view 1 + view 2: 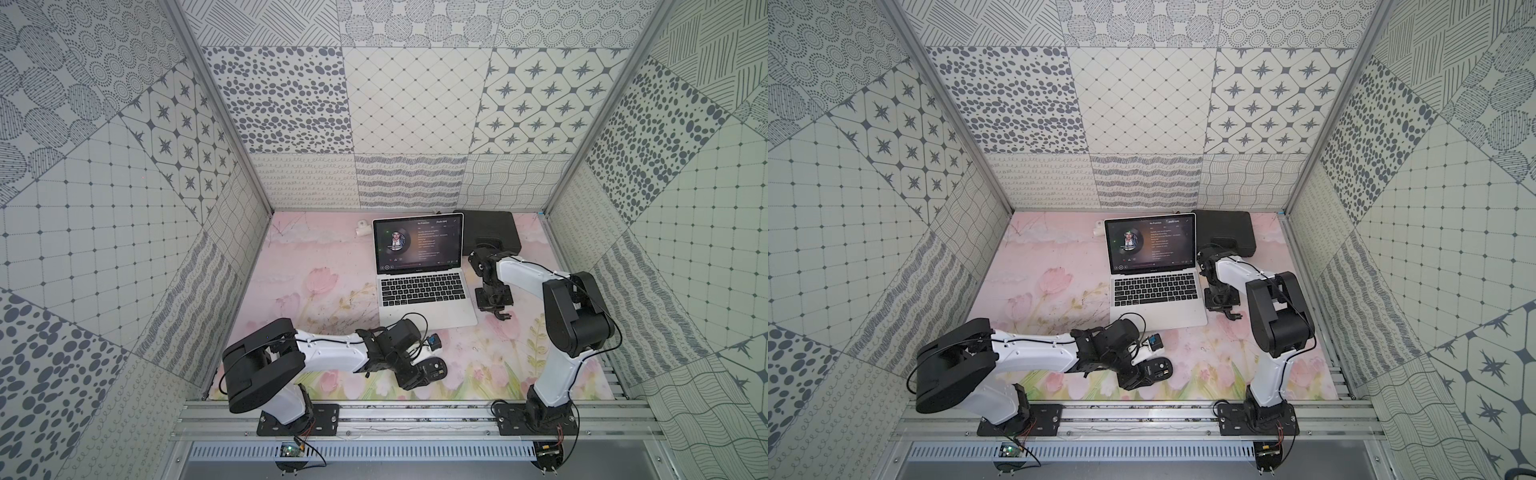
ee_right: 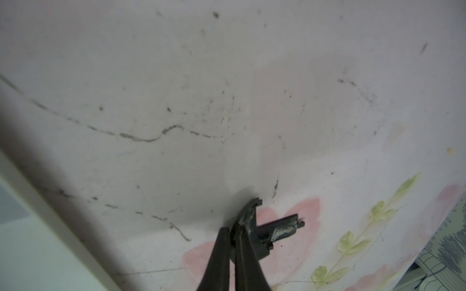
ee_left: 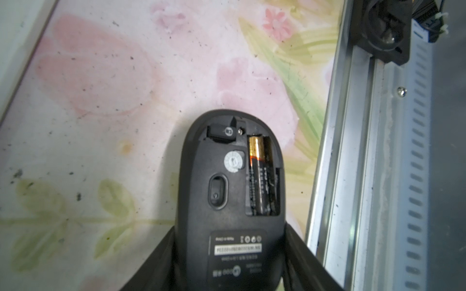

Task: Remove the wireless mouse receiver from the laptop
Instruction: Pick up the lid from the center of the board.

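Observation:
The silver laptop (image 1: 428, 316) (image 1: 1158, 316) stands open mid-table, its screen lit. The wireless mouse receiver does not show at the laptop's edges in either top view. My left gripper (image 1: 417, 372) (image 3: 230, 228) is shut on a black mouse (image 1: 434, 368) (image 3: 227, 191), held underside up near the front rail. The mouse's compartment is uncovered, showing a battery (image 3: 258, 173) and a small black nub (image 3: 223, 132) in a slot. My right gripper (image 1: 500, 313) (image 2: 233, 226) points down at the mat just right of the laptop, shut on the edge of a thin dark plastic piece (image 2: 274, 230) with tabs.
A black plastic case (image 1: 490, 230) lies behind the right arm by the back wall. A small white object (image 1: 361, 228) sits left of the laptop's screen. The metal rail (image 1: 415, 411) runs along the front, and patterned walls enclose the flowered mat.

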Robot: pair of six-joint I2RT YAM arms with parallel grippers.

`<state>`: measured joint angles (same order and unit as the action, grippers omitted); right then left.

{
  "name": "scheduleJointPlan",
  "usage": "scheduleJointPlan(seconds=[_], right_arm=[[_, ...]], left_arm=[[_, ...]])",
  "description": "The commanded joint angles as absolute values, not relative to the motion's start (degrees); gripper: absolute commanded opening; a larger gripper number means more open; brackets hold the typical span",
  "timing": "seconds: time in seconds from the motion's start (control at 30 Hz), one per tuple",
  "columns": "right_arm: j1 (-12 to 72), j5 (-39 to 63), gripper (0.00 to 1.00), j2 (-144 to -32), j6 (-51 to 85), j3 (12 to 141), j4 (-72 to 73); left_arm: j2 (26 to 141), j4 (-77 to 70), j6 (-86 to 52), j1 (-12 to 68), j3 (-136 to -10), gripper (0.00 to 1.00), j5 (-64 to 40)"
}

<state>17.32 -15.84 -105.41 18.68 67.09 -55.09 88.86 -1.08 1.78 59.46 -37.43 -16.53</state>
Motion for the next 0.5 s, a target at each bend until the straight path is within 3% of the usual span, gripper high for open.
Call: scheduleJointPlan(seconds=[0.0,0.3,0.47], right_arm=[[17.23,-15.16,0.03,-105.79,19.07,67.57,-55.12],[17.31,-11.46,0.0,-97.6,19.77,69.5,-57.74],[17.48,-4.15,0.0,-91.65,20.57,69.63,-58.18]], left_arm=[[89.37,-1.0,2.72,58.27,-37.9,0.0,-18.11],[92.83,0.49,5.1,58.18,-39.46,0.0,-20.29],[95.68,0.25,6.5,58.19,-39.81,0.0,-20.04]])
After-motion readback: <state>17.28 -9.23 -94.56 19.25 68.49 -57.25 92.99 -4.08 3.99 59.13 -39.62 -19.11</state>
